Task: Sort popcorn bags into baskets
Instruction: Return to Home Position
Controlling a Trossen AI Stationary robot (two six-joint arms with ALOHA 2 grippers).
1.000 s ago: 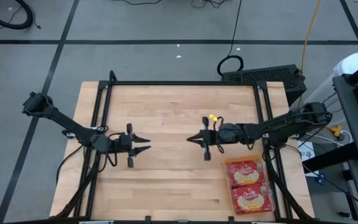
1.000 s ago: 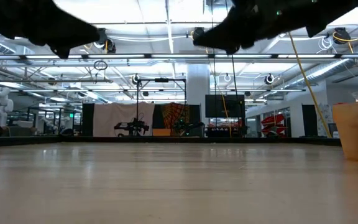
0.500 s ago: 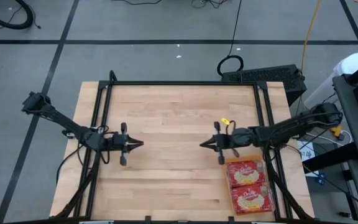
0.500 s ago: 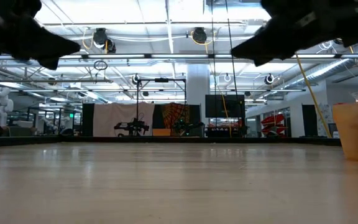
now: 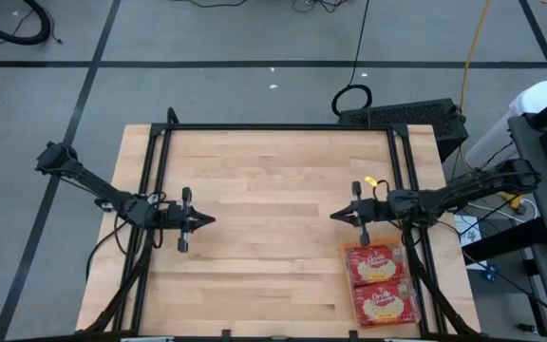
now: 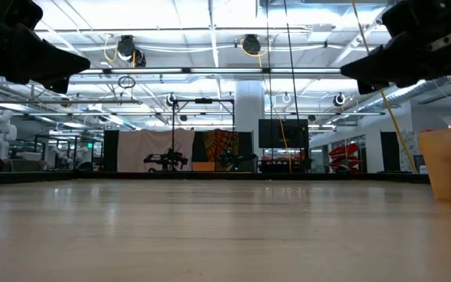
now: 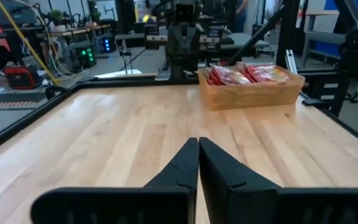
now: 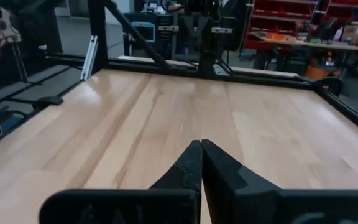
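In the high view, your left gripper [image 5: 207, 220] hangs at the left, just inside the black frame [image 5: 283, 127], with its fingers pressed together. Open wood of the table [image 5: 273, 171] spans the middle between both arms. Your right gripper [image 5: 337, 216], its tips also pressed together, sits right of centre. Just below it, at the lower right edge, the orange basket [image 7: 250, 94] holds the popcorn bags [image 5: 378, 268], laid end to end.

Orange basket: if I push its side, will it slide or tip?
Likely slides rather than tips: the basket looks low and wide, flat on the smooth table. The bags fill it to the rim, so it probably feels weighty; a sharp shove might spill the top ones.
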